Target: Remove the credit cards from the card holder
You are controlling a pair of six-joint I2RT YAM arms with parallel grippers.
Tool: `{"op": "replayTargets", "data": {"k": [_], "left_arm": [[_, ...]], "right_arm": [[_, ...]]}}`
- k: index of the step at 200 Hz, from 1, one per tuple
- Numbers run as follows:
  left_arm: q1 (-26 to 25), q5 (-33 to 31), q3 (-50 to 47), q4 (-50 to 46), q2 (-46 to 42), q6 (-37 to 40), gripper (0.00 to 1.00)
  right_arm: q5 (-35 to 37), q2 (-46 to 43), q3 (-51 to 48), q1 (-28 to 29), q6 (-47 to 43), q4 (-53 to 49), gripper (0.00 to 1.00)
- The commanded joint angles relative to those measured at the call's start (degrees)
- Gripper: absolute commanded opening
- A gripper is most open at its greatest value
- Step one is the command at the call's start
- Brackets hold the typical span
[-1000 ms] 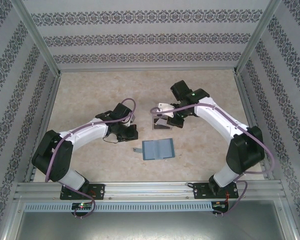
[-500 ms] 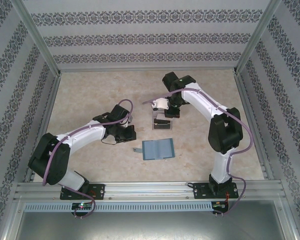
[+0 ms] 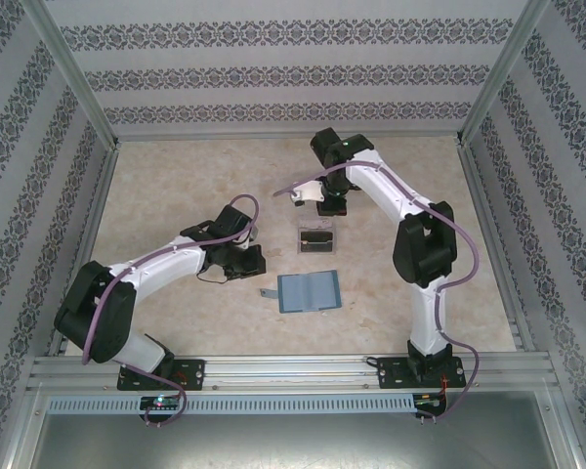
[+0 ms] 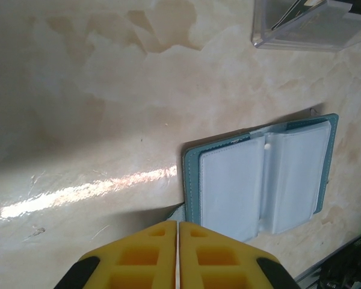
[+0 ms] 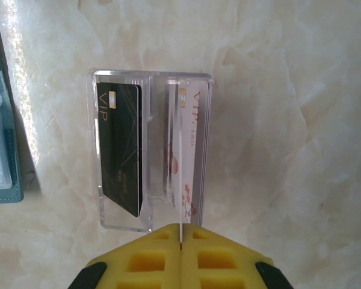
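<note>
Card holder [image 3: 309, 291] open flat; credit cards [image 5: 120, 156] in tray [image 5: 150, 74].

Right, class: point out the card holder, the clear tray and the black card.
card holder [image 4: 263, 180], left wrist view, centre fold.
clear tray [image 5: 151, 76], right wrist view, top rim.
black card [image 5: 119, 150], right wrist view, its middle.

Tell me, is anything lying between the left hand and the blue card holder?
Nothing visible does. In the left wrist view, bare table lies between the shut left hand and the open card holder. The clear tray sits beyond the holder, off that path.
</note>
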Motion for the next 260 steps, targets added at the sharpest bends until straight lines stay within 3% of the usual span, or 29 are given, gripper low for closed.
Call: {"op": "replayTargets", "data": {"k": [1, 91, 123, 165, 187, 219, 228, 243, 246, 260], "left_arm": [[0.81, -1.04, -0.68, 0.74, -2.05, -0.75, 0.10], [0.94, -1.28, -1.53, 0.74, -2.59, -1.02, 0.10], [1.01, -1.24, -1.44, 0.69, -2.45, -0.87, 0.10], [2.43, -1.70, -0.63, -0.05, -2.60, 0.13, 0.11], [3.12, -1.61, 0.05, -0.27, -2.07, 0.90, 0.11], [3.99, -2.15, 0.99, -0.41, -1.01, 2.17, 0.15], [4.35, -2.66, 1.27, -0.45, -0.75, 2.62, 0.20], [4.75, -4.45, 1.92, -1.04, -0.55, 3.59, 0.33], [4.90, -4.88, 1.96, -1.10, -0.53, 3.72, 0.39], [5.74, -5.84, 2.57, -0.95, 0.12, 4.44, 0.60]], "right_arm": [[-1.16, 2.31, 3.02, 0.03, -1.93, -3.93, 0.00], [-3.55, 7.44, 4.62, 0.95, -1.48, -6.48, 0.00], [-1.70, 7.57, 4.84, 0.94, -0.49, -4.79, 0.20], [0.23, 3.29, 3.26, 0.13, 1.89, -0.33, 0.22], [2.90, -0.25, -1.10, -0.09, 3.23, 5.57, 0.28], [4.01, -4.98, -7.18, -0.74, 4.94, 10.85, 0.43], [3.79, -6.37, -9.15, -1.05, 5.60, 12.09, 0.54], [3.75, -8.94, -13.06, -1.65, 6.93, 14.88, 0.82], [3.71, -9.53, -13.92, -1.80, 7.23, 15.47, 0.95], [3.24, -12.10, -18.04, -2.49, 8.53, 18.20, 0.98]]}}
